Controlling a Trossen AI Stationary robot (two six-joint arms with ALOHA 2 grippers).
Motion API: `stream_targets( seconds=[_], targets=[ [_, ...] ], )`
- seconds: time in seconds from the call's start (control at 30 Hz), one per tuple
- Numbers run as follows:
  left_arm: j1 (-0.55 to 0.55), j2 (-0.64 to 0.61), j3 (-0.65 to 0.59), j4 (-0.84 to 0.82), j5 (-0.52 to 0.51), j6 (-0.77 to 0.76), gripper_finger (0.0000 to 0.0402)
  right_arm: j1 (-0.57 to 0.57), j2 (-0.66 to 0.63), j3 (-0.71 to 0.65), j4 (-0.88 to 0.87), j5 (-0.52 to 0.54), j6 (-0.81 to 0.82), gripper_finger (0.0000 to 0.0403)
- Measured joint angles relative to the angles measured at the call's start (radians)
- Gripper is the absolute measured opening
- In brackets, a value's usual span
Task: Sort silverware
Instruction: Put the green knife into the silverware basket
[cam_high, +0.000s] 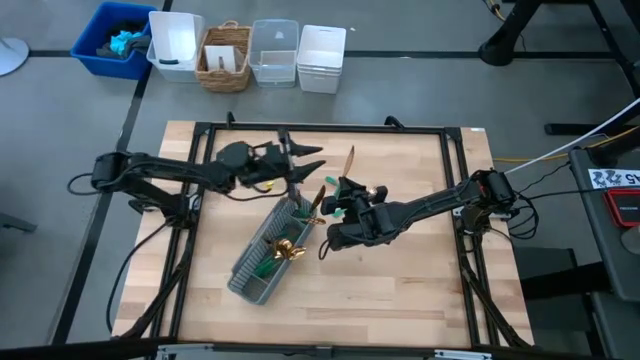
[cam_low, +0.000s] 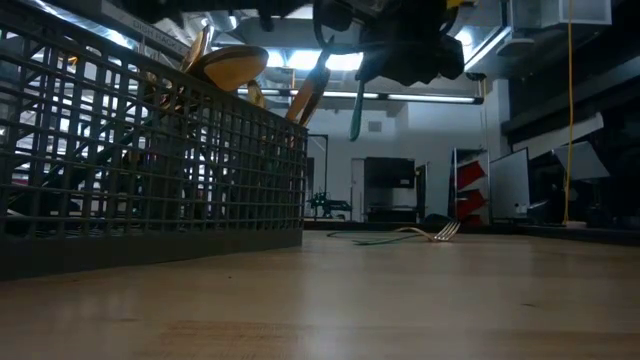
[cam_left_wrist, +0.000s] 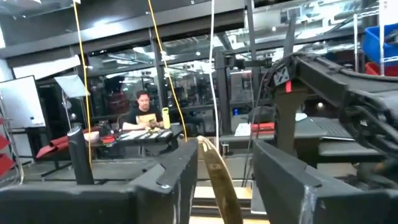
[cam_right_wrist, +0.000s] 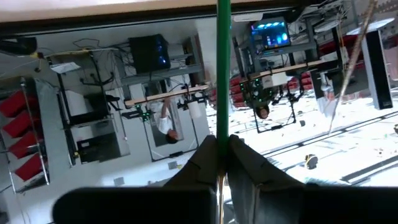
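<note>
A grey mesh caddy (cam_high: 262, 258) lies slantwise at mid-table, and several gold-headed, green-handled pieces of silverware (cam_high: 288, 250) stick out of it. My right gripper (cam_high: 343, 203) hovers just right of the caddy's far end, shut on one green-handled piece (cam_right_wrist: 222, 68). That piece's gold head (cam_high: 349, 160) points toward the far edge. My left gripper (cam_high: 318, 160) is open at the caddy's far end. The gold head (cam_left_wrist: 217, 177) stands just beyond its fingertips and plainly touches neither. One fork (cam_low: 438, 232) lies flat on the table. My right gripper pinches the piece's slim green handle (cam_right_wrist: 222, 127) between its two fingers. The fingers come from the table's right, nearly level, and lie across the handle. The piece is lifted clear of the table, and the handle's free end (cam_low: 355, 115) hangs below the gripper.
Beyond the table's far edge stand a blue bin (cam_high: 110, 40), white tubs (cam_high: 322, 58), a clear tub (cam_high: 275, 52) and a wicker basket (cam_high: 225, 58). A black frame (cam_high: 330, 128) runs around the wooden top. Bare wood (cam_high: 400, 290) lies toward the near right.
</note>
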Motion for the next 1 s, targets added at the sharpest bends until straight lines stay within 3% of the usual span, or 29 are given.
stream_targets(
  seconds=[0.1, 0.27, 0.7, 1.0],
  targets=[
    [0.021, 0.046, 0.045, -0.005, 0.032, -0.046, 0.0151, 0.000, 0.000, 0.000, 0.030, -0.006, -0.039, 0.0019],
    [0.082, 0.067, 0.114, -0.102, 0.179, -0.165, 0.0153, 0.000, 0.000, 0.000, 0.035, -0.022, -0.076, 0.0019],
    [0.229, 0.069, 0.135, -0.180, 0.473, -0.259, 0.0153, 0.000, 0.000, 0.000, 0.139, -0.057, -0.158, 0.0019],
    [0.233, 0.084, 0.135, -0.183, 0.520, -0.279, 0.0153, 0.000, 0.000, 0.000, 0.330, -0.098, -0.308, 0.0019]
  ],
)
